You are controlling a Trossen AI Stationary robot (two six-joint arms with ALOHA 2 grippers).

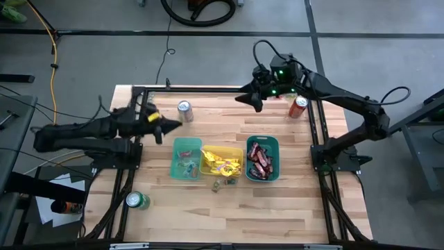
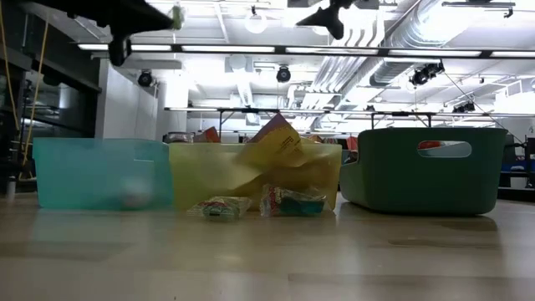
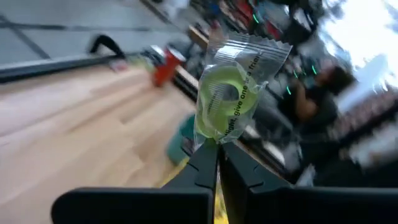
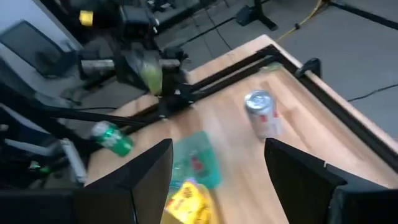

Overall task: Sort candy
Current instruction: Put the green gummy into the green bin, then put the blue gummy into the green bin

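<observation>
1. High view. The left gripper [image 1: 168, 127] is held above the table's left side, clear of the bins, near the silver can [image 1: 184, 110]. A small yellow-green candy [image 1: 152, 117] is seen at its fingers. The right gripper [image 1: 254, 101] moves over the far edge, beside the red can [image 1: 298, 105]. The teal bin [image 1: 186, 158], the yellow bin [image 1: 220, 161] and the green bin [image 1: 263, 158] sit in a row, and a few loose pieces [image 1: 223, 182] lie just in front of the yellow bin. Risk: the carried sweet could be released over the wrong bin, or the silver can could be knocked on the way across.

2. Low view. Two wrapped pieces [image 2: 220, 207] are found on the wood, touching the yellow bin's front wall. Both arms are high, at the upper edge. Risk: a drop from that height could let a light sweet bounce out onto the table.

3. Left wrist view. The fingers [image 3: 200, 165] are pressed together on the tail of a clear wrapper holding a green ring candy [image 3: 227, 99]. Only the wrapper's edge is pinched. Risk: the film could slip or tear during a fast swing.

4. Right wrist view. The right fingers [image 4: 146, 165] stand apart, with nothing between them. The left arm and its sweet [image 4: 149, 73] are seen farther off. Risk: a crossing of both arms over the bins.
</observation>
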